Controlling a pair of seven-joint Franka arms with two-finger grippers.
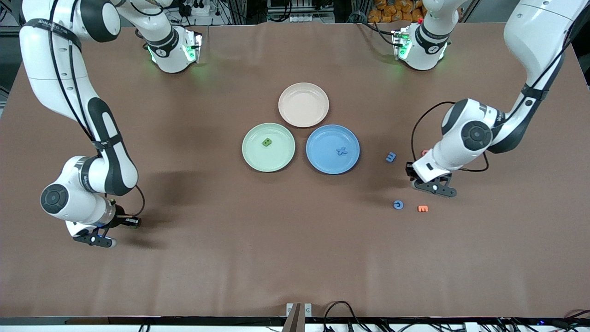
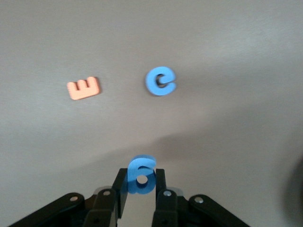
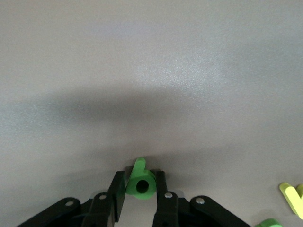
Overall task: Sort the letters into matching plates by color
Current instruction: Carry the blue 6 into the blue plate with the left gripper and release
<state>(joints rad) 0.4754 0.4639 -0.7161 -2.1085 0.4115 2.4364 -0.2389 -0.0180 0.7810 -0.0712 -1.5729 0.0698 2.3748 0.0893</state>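
Note:
The pale green plate (image 1: 249, 157) holds a green letter (image 1: 267, 142). Beside it, the blue plate (image 1: 322, 161) holds a blue x (image 1: 341, 151). My left gripper (image 1: 410, 173) (image 2: 141, 182) is shut on a blue 6 (image 2: 141, 176), lifted over the table at the left arm's end. A blue letter (image 1: 391, 157) lies beside it, and a blue c (image 1: 398, 204) (image 2: 161, 81) lies nearer the front camera. My right gripper (image 1: 132, 222) (image 3: 141, 187) is closing on a green letter (image 3: 141, 182), low over the table at the right arm's end.
A beige-pink plate (image 1: 303, 104) sits farther from the camera, touching both other plates. An orange E (image 1: 422, 209) (image 2: 84, 88) lies beside the blue c. A yellow letter (image 3: 293, 196) and a green piece (image 3: 270, 223) lie close to the right gripper.

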